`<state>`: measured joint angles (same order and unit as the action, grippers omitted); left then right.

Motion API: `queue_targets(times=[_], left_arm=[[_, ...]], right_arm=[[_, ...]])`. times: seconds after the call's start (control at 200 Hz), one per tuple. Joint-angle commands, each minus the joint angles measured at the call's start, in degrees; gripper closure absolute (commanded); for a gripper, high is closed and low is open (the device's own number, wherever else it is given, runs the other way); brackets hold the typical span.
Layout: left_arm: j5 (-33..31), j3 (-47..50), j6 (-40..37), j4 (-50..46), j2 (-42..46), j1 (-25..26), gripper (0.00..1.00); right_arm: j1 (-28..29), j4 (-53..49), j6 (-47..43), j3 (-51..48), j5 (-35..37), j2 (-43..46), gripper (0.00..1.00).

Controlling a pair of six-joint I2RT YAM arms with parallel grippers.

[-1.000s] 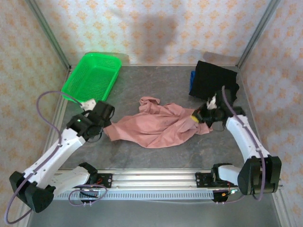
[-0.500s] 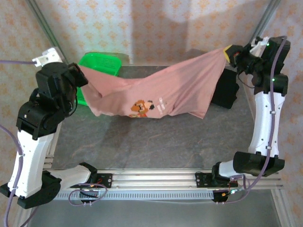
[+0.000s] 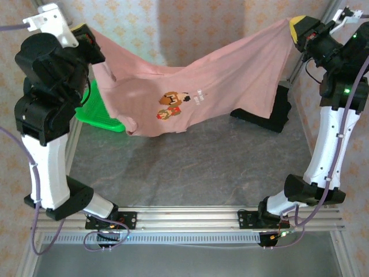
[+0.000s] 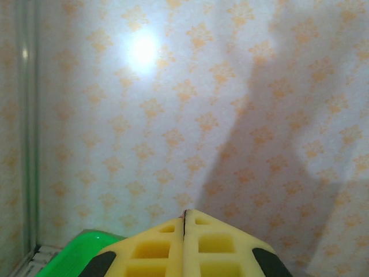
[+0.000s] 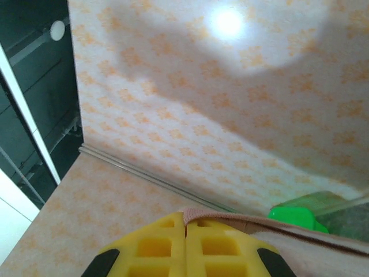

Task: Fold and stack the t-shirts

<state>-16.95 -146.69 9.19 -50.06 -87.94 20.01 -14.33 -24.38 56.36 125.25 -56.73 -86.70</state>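
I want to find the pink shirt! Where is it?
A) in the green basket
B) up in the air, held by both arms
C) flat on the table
B: the pink shirt hangs stretched between the left gripper and the right gripper, above the table.

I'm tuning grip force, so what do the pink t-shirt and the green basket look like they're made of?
The pink t-shirt looks like soft, matte knit cloth, probably cotton, since it hangs in a sagging curve with soft creases. The green basket is probably moulded plastic, going by its bright, uniform colour and smooth, slightly shiny rim.
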Motion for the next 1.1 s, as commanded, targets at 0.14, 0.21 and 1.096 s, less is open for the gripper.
queue_targets(times=[0.14, 0.21, 1.096], left_arm=[[10.71, -2.77, 2.13, 1.55, -8.22, -5.97, 1.00], [12.86, -2.97, 3.84, 2.51, -10.42, -8.08, 1.00], [32.04, -1.90, 2.89, 5.25, -9.57, -17.86, 1.00]], right_arm=[[-0.60, 0.80, 1.58, 2.66, -1.13, -6.55, 1.00], [-0.58, 0.45, 0.81, 4.95, -0.96, -9.67, 1.00], [-0.68, -16.48, -14.30, 20.62, -5.73, -22.97, 1.00]])
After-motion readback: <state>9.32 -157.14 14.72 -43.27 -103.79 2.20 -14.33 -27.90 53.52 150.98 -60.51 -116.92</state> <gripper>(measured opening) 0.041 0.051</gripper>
